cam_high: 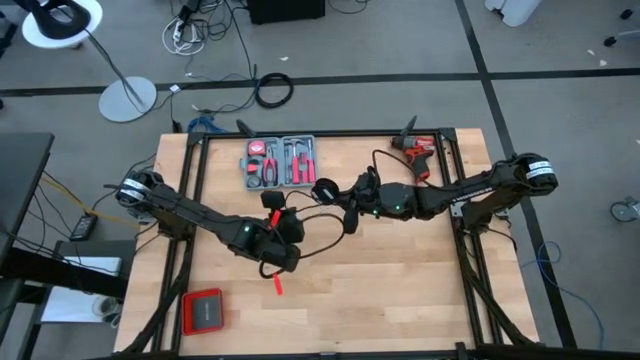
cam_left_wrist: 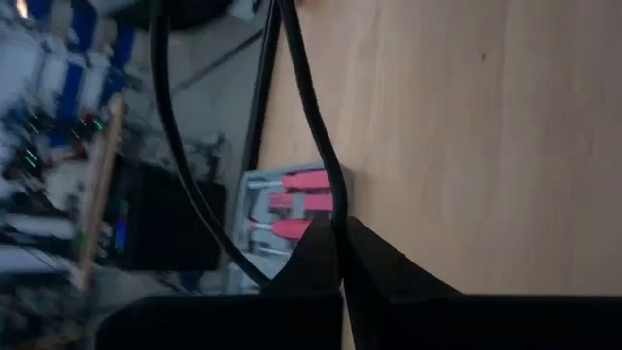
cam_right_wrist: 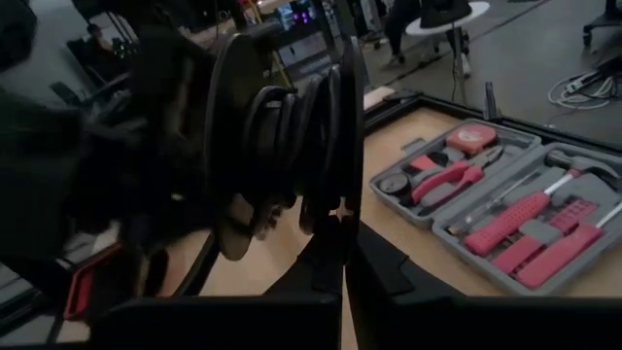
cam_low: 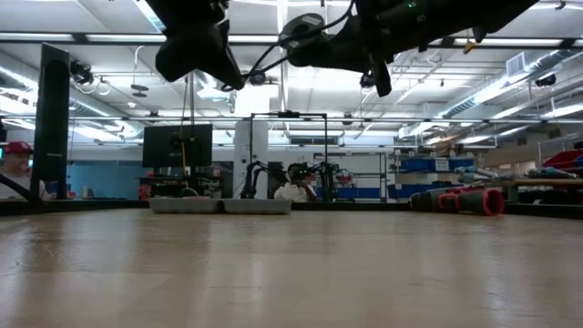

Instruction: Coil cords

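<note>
No writing reads — left end effector and right end effector both pinch the cord.

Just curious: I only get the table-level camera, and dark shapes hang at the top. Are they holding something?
Observer: Yes. The left claw pinches a thin black cord above the table.
Visitor: And the other one?
Observer: Its wrist camera shows the right claw shut on coiled loops of that cord.
Visitor: Anything lying down there?
Observer: From above, a red box lies near the front-left corner.
</note>
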